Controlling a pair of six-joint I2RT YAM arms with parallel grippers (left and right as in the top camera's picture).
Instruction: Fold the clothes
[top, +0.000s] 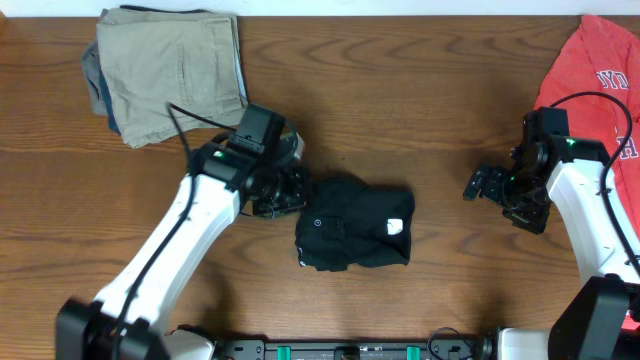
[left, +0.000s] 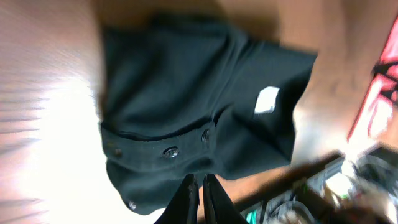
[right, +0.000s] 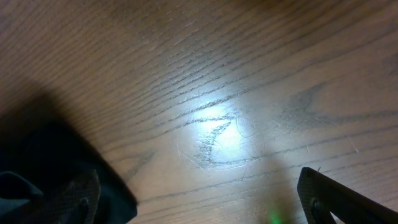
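Black fabric: the buttoned shirt (top: 355, 235) lies folded into a compact block mid-bench (top: 450, 120), white tag up. My left pincer (left: 200, 182) has its fingers pressed together in the air well above the shirt, with nothing visible between them. My right pincer (top: 487, 186) stands spread wide over bare wood, well apart from the shirt. A red tee (top: 590, 70) sits far right, and folded khaki trousers (top: 170, 70) far left.
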